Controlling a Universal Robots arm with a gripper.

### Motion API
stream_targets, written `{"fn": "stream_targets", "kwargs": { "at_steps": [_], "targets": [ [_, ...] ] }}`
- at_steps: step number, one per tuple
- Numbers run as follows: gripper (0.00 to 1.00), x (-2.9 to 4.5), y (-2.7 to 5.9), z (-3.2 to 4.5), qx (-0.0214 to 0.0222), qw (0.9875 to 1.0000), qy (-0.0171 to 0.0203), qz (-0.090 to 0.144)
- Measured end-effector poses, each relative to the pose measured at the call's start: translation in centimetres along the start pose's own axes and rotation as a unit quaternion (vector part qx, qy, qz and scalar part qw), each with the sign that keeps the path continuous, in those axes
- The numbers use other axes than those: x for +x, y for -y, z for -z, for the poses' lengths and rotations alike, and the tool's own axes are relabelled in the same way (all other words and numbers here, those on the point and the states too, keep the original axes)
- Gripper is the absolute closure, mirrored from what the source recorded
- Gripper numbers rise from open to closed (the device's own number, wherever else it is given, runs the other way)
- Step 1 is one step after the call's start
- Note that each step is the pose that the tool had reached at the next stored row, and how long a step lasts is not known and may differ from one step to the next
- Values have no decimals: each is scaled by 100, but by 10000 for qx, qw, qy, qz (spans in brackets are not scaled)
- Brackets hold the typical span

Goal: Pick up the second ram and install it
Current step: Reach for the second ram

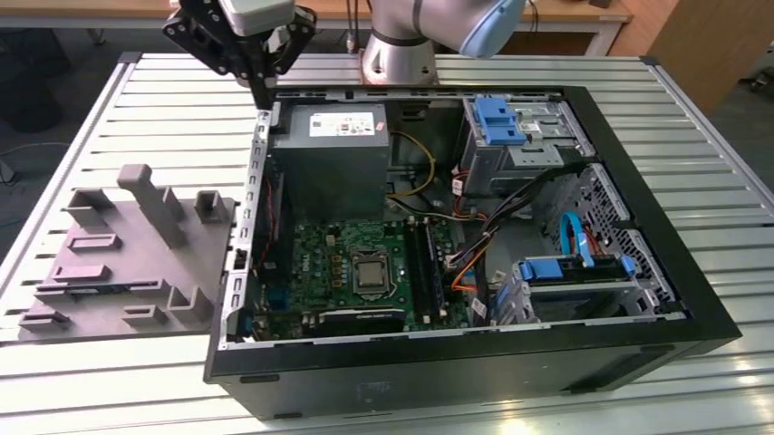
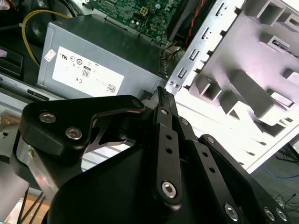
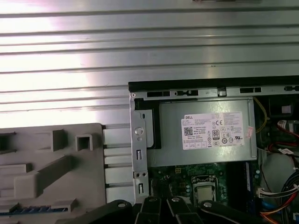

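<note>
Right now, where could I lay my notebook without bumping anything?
The ribbed metal table is bare in front of the grey moulded plastic tray and at the exterior view's right of the open black computer case. Inside the case is crowded with cables and a green circuit board; the black pincer hangs by its far corner.

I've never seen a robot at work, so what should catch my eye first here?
An open computer case lies on the slatted table, its green board bared. The black pincer hangs above the case's far corner on the exterior view's left, holding nothing. Beside the case on that side lies a grey tray, with what looks like a blue-green ram in it.
</note>
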State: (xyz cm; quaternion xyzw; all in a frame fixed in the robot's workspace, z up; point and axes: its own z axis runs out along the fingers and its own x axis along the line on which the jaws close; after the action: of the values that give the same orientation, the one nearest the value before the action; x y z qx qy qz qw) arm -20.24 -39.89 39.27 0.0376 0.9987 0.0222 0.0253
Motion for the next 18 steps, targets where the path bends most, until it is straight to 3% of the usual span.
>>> {"fn": "stream_targets", "kwargs": {
  "at_steps": [18],
  "targets": [
    [89,555,42,8,-6,10000,76,4]
  ]
}}
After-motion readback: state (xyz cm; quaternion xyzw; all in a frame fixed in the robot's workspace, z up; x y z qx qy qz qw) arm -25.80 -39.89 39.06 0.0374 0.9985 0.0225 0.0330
